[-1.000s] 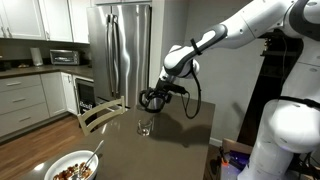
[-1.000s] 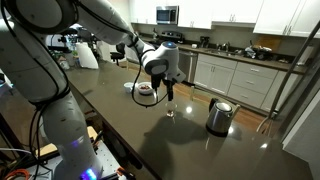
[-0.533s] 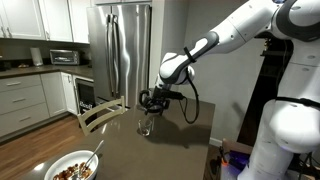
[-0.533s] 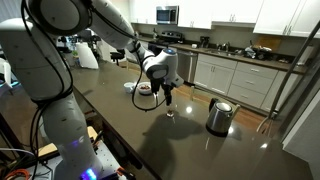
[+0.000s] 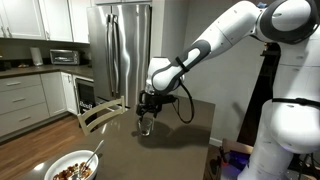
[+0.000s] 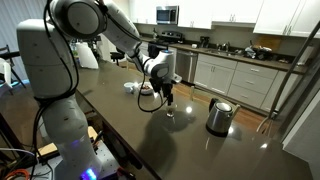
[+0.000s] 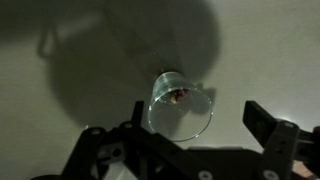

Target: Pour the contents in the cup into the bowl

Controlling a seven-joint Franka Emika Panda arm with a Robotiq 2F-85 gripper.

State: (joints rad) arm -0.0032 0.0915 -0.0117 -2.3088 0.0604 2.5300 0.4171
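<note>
Gripper (image 5: 147, 108) was open, nothing held | glass tumbler (image 5: 146, 125) stood upright on dark countertop (image 5: 170, 150), just below the fingertips and centred between them, long axis vertical | cereal bowl (image 5: 72, 165) lay well apart.

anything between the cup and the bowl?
Nothing: only bare dark tabletop between the cup and the bowl, seen in an exterior view.
</note>
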